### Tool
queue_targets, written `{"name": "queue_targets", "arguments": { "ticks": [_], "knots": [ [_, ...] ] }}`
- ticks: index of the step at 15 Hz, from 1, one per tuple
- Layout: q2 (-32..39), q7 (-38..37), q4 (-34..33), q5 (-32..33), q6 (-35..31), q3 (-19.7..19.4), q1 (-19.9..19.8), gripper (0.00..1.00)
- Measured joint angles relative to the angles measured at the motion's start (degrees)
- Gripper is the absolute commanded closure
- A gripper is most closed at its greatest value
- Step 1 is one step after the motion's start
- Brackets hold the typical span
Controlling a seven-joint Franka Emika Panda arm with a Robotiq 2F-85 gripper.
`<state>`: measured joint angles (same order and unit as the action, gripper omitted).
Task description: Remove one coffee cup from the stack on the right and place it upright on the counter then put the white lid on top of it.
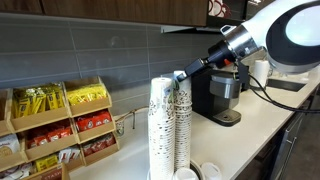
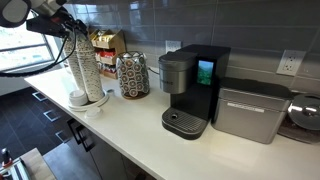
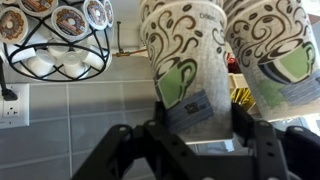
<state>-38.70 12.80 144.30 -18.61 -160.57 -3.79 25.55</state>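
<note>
The coffee cup point(image 3: 188, 70) sits between the partly open fingers point(image 3: 244, 122), close beside its walls.

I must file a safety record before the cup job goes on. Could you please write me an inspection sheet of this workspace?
Surface: pale counter, no spill seen.
Job's things: the stack stands upright beside a second cup stack; a white lid lies at its foot.
Clutter: snack rack, pod holder, coffee machine, silver box.
Fingers: the fingers stand on both sides of the top cup; whether they grip it cannot be judged.
Cables: dark cable under the arm; cord at a wall socket.
Surroundings: grey tiled wall.
</note>
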Motion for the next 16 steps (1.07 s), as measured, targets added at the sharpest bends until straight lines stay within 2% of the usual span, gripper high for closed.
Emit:
{"name": "queue_targets", "arguments": {
  "ticks": [1,2,3,4,10,11,12,16],
  "knots": [
    [-0.05,0.00,-0.03,0.00,-0.03,-0.08,0.00,0.59],
    [-0.11,0.00,-0.05,0.03,-0.03,-0.13,0.00,0.49],
    [-0.14,0.00,-0.05,0.03,-0.03,-0.17,0.00,0.56],
    [-0.14,0.00,-0.05,0.03,-0.03,-0.20,0.00,0.59],
    [-0.15,0.00,-0.05,0.04,-0.03,-0.32,0.00,0.59],
    [-0.17,0.00,-0.05,0.04,-0.03,-0.33,0.00,0.51],
    [-0.20,0.00,-0.06,0.06,-0.03,-0.33,0.00,0.51],
    [-0.30,0.00,-0.12,0.07,-0.03,-0.32,0.00,0.58]
  ]
}}
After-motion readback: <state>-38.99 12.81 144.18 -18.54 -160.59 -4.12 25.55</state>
